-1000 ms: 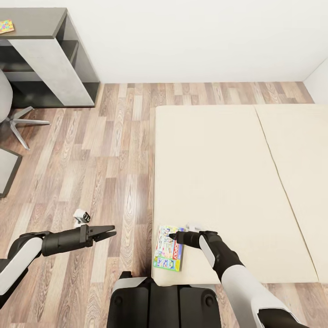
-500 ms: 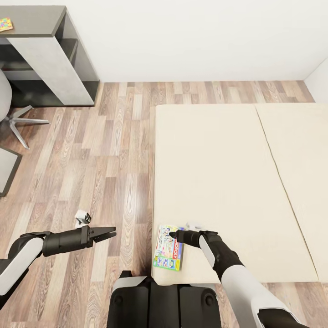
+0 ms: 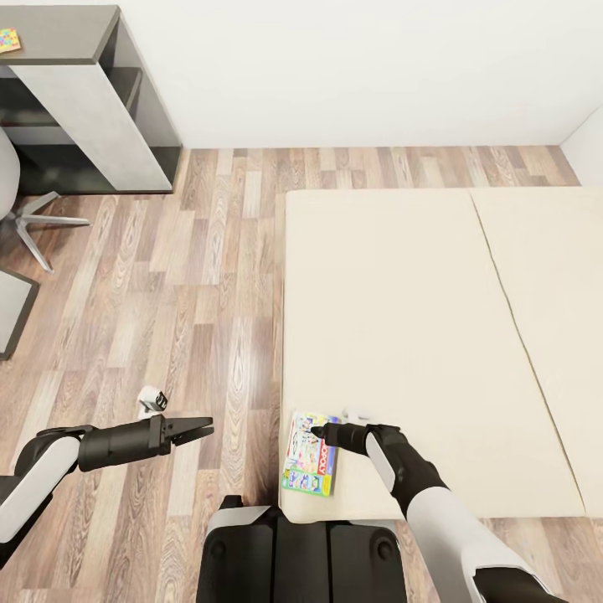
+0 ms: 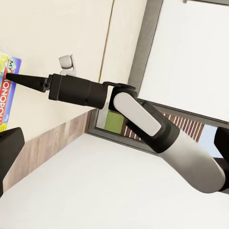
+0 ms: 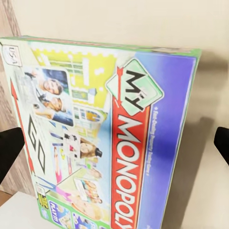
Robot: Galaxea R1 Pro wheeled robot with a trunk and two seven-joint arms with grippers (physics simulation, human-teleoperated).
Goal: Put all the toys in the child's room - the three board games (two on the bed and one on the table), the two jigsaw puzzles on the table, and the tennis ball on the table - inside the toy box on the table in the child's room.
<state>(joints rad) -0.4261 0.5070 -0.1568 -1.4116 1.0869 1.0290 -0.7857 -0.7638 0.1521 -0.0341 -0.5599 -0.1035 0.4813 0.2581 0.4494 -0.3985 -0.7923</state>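
A white and green Monopoly board game (image 3: pixel 310 466) lies flat on the near left corner of the beige bed (image 3: pixel 402 318). My right gripper (image 3: pixel 318 433) hovers just over the box's far edge. In the right wrist view the box (image 5: pixel 109 143) spans the frame between that gripper's open fingertips (image 5: pixel 9 150), which do not touch it. My left gripper (image 3: pixel 199 428) hangs open over the wooden floor, left of the bed. Its wrist view shows the right arm (image 4: pixel 138 114) pointing at the box's edge (image 4: pixel 5 93). A jigsaw puzzle (image 3: pixel 8 39) lies on the table (image 3: pixel 67 38) at the far left.
A grey swivel chair (image 3: pixel 17 213) stands by the table. A small white object (image 3: pixel 152 399) lies on the floor near my left gripper, and another small white thing (image 3: pixel 356 414) sits on the bed beside my right wrist. White walls close the room behind the bed.
The whole view has drifted slightly, so the table sits a little higher in the picture. Neither arm nor the board game has visibly moved.
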